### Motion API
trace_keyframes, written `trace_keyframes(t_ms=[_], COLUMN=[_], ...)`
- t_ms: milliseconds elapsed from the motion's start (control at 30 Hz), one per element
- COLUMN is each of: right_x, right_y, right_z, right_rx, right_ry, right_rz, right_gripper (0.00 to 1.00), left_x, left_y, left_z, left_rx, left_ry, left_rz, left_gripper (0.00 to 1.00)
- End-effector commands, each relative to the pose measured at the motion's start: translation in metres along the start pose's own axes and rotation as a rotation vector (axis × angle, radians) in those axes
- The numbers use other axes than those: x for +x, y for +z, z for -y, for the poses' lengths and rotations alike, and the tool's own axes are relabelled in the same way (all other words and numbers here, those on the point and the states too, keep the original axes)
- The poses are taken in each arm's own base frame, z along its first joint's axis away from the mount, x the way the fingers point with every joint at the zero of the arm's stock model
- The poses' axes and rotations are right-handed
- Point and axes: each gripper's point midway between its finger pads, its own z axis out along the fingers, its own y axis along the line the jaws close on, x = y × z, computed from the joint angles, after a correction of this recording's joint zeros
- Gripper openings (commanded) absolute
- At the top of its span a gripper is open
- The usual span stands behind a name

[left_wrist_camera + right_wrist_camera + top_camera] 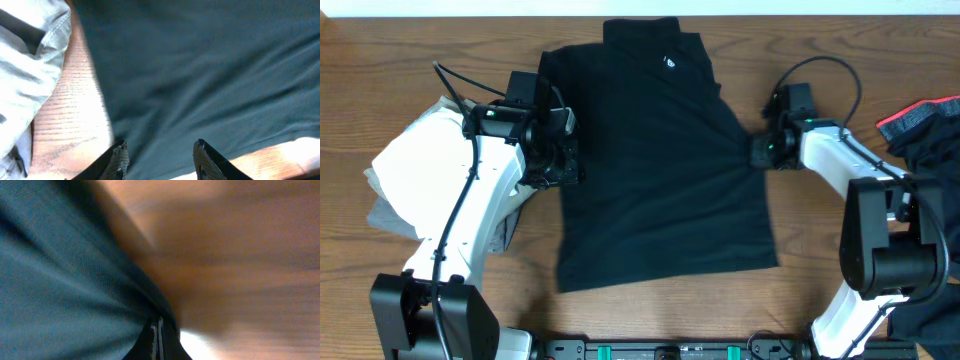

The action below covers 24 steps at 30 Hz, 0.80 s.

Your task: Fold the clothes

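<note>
Right hand (157, 341): fingers together, clamped on the shirt's (660, 170) right edge, with cloth bunching into the pinch. The bite looks thin and right at the edge, so I judge it could slip on a fast lift.

Left hand (160, 159): fingers apart, hovering well above the shirt's left edge, nothing held. Bare worktop (75, 115) shows just beside one finger.

Step in hand, as I read it: drag the shirt to the right with the right hand alone.

To do it well:
- Keep the left hand up off the cloth, so it doesn't hold the shirt back.
- Pull level with the right hand so the shirt slides straight.
- Keep the pull low and steady, with the cloth flat on the worktop. No twist, or the shirt skews.

Shirt lies flat mid-worktop, hem toward me. White-and-grey stack (415, 165) sits by my left arm, partly under it. Black red-edged pile (920, 120) is off to the right. Arms should stay clear of both. Logo (670, 63) and collar (640, 30) are at the far end.
</note>
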Motion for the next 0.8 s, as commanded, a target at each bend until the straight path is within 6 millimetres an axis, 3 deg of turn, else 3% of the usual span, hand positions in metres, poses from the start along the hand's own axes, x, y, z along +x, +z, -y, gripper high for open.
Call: trace_keyframes(t_ms=[0, 133, 167, 200, 233, 267, 367, 467, 567, 633, 767], right_x=[-0.009, -0.040, -0.050, -0.056, -0.064, -0.070, -0.080, -0.088, -0.078, -0.062, -0.009], right_y=[0.000, -0.015, -0.020, -0.023, -0.030, -0.036, -0.063, -0.101, -0.133, -0.140, -0.127], right_z=[0.101, 0.132, 0.134, 0.133, 0.128, 0.122, 0.105, 0.075, 0.039, 0.024, 0.001], right_rx=[0.352, 0.301, 0.255, 0.219, 0.158, 0.107, -0.011, -0.158, -0.323, -0.365, -0.362], right_ry=[0.108, 0.214, 0.211, 0.195, 0.154, 0.115, 0.069, 0.037, 0.021, 0.021, 0.052], right_rz=[0.036, 0.098, 0.110, 0.115, 0.118, 0.115, 0.107, 0.116, 0.098, 0.037, -0.175], right_gripper=[0.01, 0.01, 0.06, 0.17, 0.38, 0.52, 0.61, 0.62, 0.57, 0.52, 0.29], left_x=[0.005, 0.007, 0.006, 0.006, 0.005, 0.004, -0.001, -0.017, -0.039, -0.049, -0.055], left_y=[-0.001, -0.001, -0.001, -0.001, -0.001, -0.001, -0.001, -0.002, -0.001, 0.002, 0.014], left_z=[0.000, 0.000, 0.000, 0.000, 0.000, 0.000, 0.001, 0.004, 0.007, 0.008, 0.006], left_rx=[-0.001, -0.003, -0.002, -0.002, -0.001, -0.001, 0.003, 0.013, 0.026, 0.030, 0.028], left_ry=[0.011, 0.009, 0.009, 0.010, 0.010, 0.011, 0.018, 0.034, 0.055, 0.062, 0.059], left_rz=[-0.014, -0.022, -0.019, -0.017, -0.014, -0.010, 0.012, 0.074, 0.155, 0.183, 0.173], left_gripper=[0.45, 0.47, 0.48, 0.50, 0.51, 0.52, 0.57, 0.58, 0.58, 0.58, 0.57])
